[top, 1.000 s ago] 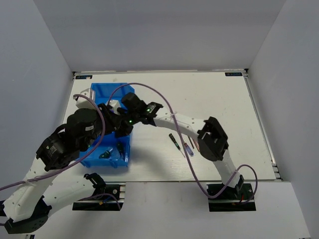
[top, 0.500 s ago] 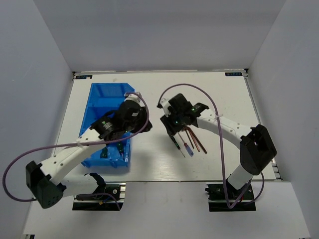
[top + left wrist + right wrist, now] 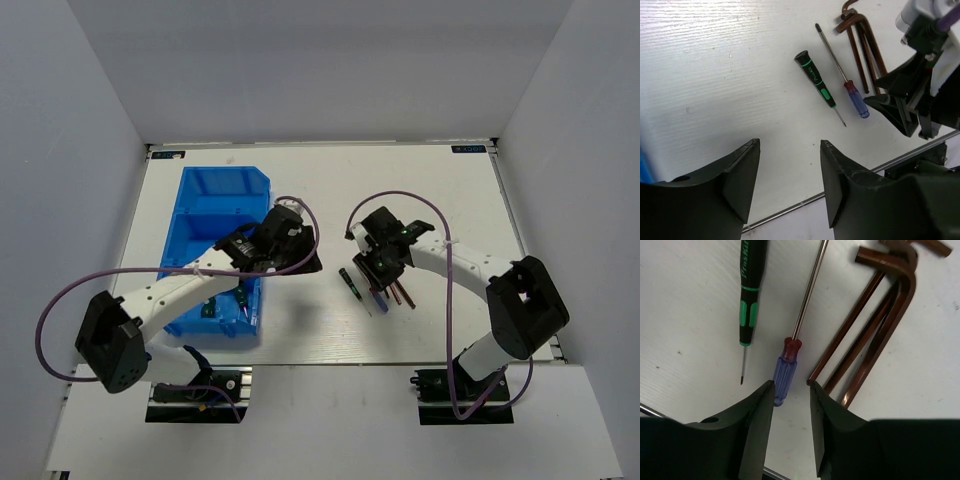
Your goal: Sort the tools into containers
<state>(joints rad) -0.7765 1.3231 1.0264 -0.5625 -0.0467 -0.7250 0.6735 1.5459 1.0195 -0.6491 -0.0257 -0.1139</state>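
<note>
Blue-handled screwdriver (image 3: 785, 374) lies just ahead of the right pincer (image 3: 791, 388).

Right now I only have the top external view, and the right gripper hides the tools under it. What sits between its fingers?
Observer: On the right wrist view, the butt of the blue-handled screwdriver shows between the fingertips of the right gripper. The jaws are open, with a gap beside the handle.
Operator: Which way is the black one lying?
Observer: The black screwdriver lies alongside but reversed, with its tip pointing toward the gripper.
Operator: And the hex keys?
Observer: The hex keys lie on the blue one's other side, bends away from the gripper.
</note>
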